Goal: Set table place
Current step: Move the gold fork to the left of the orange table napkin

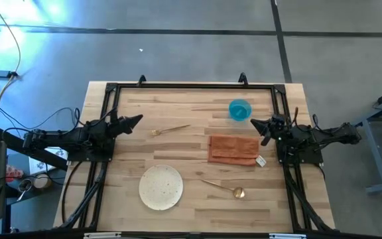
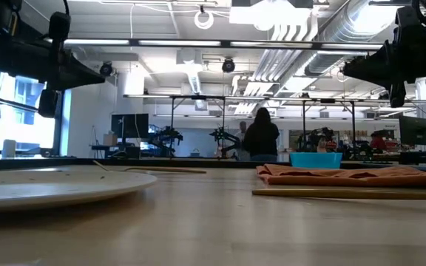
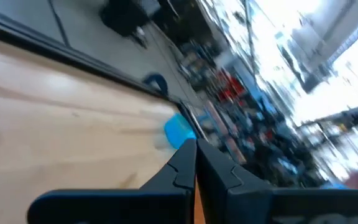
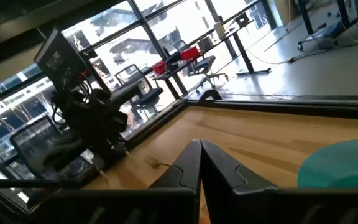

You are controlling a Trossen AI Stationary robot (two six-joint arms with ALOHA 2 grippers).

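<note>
Nothing's gripped yet: the left tool [image 1: 136,120] and right tool [image 1: 256,123] are both pinched closed and empty at mid-frame edges. Plate [image 1: 161,186] lower centre, napkin [image 1: 232,149] right of centre, bowl [image 1: 239,110] above it. The thin fork [image 1: 170,130] and spoon [image 1: 224,188] could easily get shoved across the worktop [image 1: 191,212] instead of picked.

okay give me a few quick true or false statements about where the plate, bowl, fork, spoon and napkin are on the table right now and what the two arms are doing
1. The blue bowl sits on the plate. False: they lie far apart, bowl beyond the napkin.
2. The fork lies near the left tool. True.
3. The right tool grips the spoon. False: it is shut and empty; the spoon lies on the table.
4. Both tools are shut. True.
5. The napkin covers the plate. False: they lie apart.
</note>
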